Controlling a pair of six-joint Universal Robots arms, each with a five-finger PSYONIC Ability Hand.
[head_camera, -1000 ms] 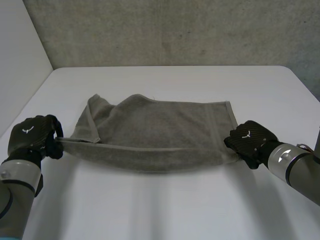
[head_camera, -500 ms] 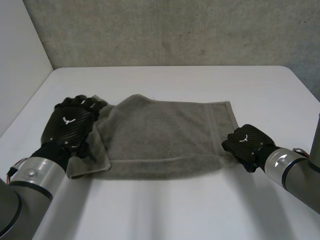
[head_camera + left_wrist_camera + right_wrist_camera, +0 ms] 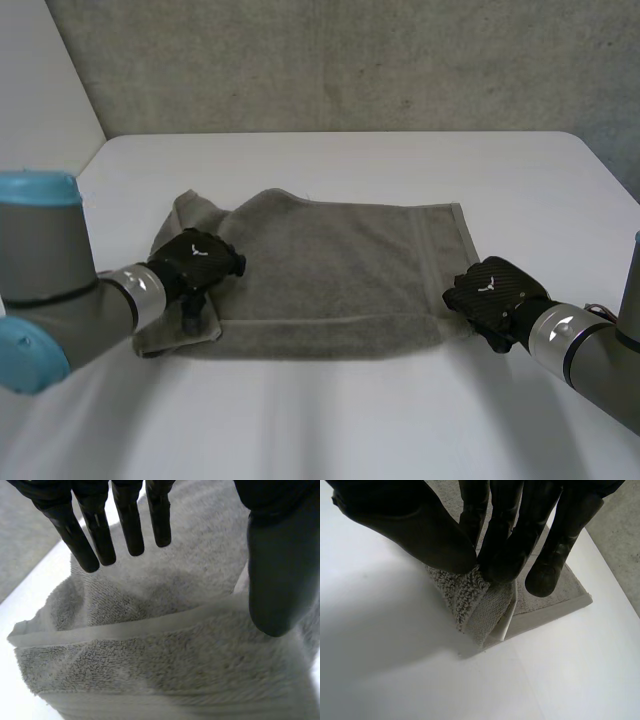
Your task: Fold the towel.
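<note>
One towel (image 3: 340,275): right hand (image 3: 490,290) pinches corner; left hand (image 3: 196,262) splayed, perhaps touching opposite end.

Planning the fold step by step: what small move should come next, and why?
Probably close the left hand on the bunched towel end under its fingers. Its fingers are straight, holding nothing, while the right hand pinches the near right corner; both ends need a grip.
</note>
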